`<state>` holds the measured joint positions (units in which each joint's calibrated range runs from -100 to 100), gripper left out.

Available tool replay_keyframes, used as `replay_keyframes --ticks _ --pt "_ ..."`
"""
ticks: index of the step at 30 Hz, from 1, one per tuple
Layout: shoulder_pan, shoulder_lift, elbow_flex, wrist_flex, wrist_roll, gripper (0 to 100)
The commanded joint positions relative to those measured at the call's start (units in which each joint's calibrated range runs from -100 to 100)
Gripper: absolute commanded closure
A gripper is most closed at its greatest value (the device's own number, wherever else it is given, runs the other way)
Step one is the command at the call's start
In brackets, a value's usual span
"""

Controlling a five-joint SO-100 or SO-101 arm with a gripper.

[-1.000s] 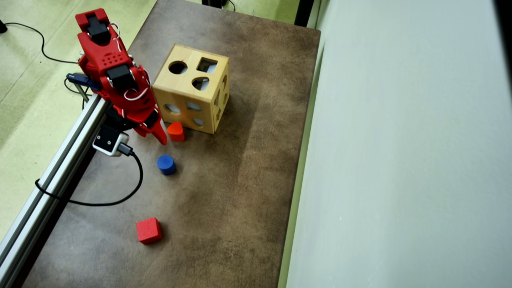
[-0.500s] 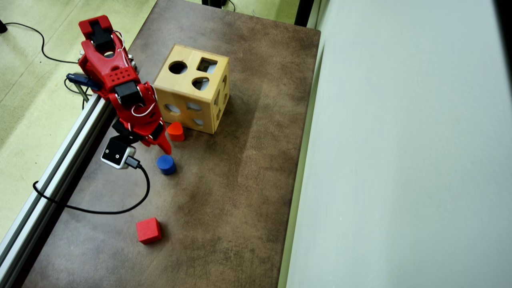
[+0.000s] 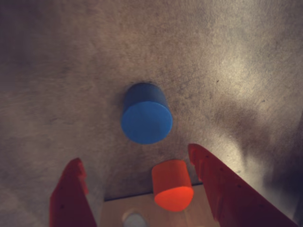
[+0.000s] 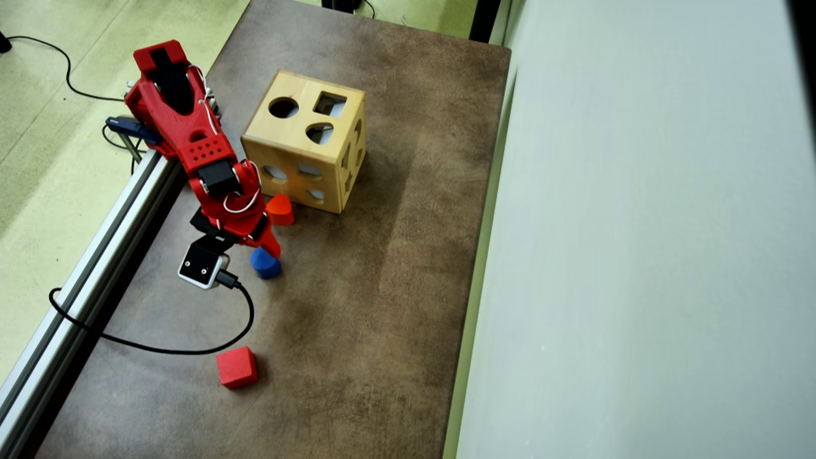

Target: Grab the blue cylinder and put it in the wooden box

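The blue cylinder (image 3: 147,118) stands upright on the brown table, just beyond my fingertips in the wrist view. My red gripper (image 3: 134,155) is open, with nothing held between its fingers. Seen from overhead, the gripper (image 4: 266,250) hovers over the near edge of the blue cylinder (image 4: 266,266) and hides part of it. The wooden box (image 4: 287,137), with shaped holes in its faces, stands behind the gripper, and its edge (image 3: 111,215) shows at the bottom of the wrist view.
An orange-red rounded block (image 4: 280,209) sits against the box front, appearing between my fingers (image 3: 173,184) in the wrist view. A red cube (image 4: 236,367) lies nearer the front. An aluminium rail (image 4: 95,255) and a black cable (image 4: 159,349) run along the left.
The arm has lowered, bringing the gripper down towards the blue cylinder. The blocks and the box have not moved.
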<state>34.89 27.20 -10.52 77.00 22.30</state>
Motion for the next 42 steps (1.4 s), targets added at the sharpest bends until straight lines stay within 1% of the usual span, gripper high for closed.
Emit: replay_keyframes --ticks 1,11,17,31,35,42 --pt "0.5 2.5 -1.8 -0.6 0.2 65" --pt "1.4 4.6 -2.0 -0.9 0.2 65" --pt "0.8 5.4 -1.7 -6.3 0.3 65" --pt "0.5 7.6 -1.1 -6.3 0.3 65" --pt "-1.2 7.6 -1.0 -5.9 2.1 65" --pt "-1.0 7.7 -1.0 -5.9 2.2 65"
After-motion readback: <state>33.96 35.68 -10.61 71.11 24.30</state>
